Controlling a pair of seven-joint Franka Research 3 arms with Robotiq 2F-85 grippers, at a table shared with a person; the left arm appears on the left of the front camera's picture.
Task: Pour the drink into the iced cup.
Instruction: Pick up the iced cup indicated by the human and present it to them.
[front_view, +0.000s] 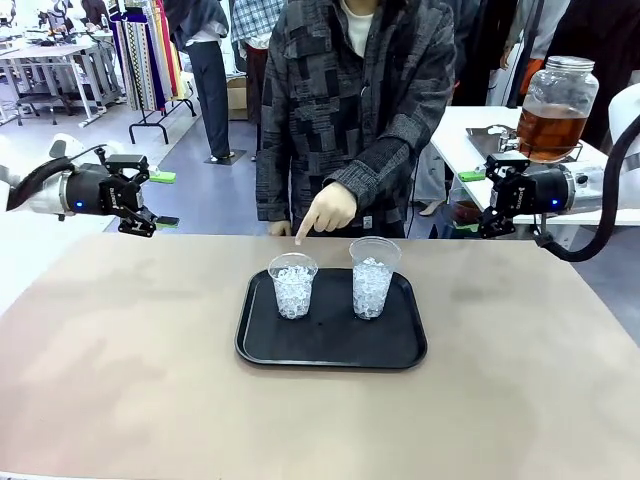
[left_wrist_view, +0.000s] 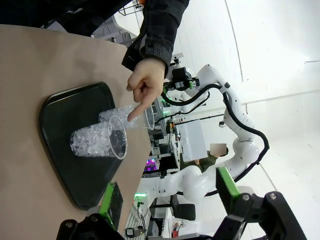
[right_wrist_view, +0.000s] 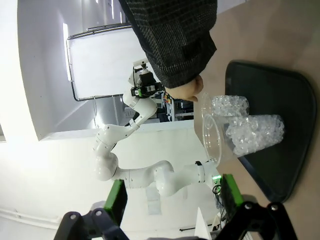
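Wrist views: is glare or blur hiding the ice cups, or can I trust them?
Left wrist view: the background is washed out white, but the ice cups and tray are sharp. Right wrist view: the wall is blown out white, the ice cups are crisp, and the picture is rolled sideways. Front view: even light, a faint sheen on the tray rim, no harsh shadows.

clothes rack and white side table behind

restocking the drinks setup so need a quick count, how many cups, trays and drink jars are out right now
iced cups: 2
black tray: 1
glass jar of drink: 1
total: 4
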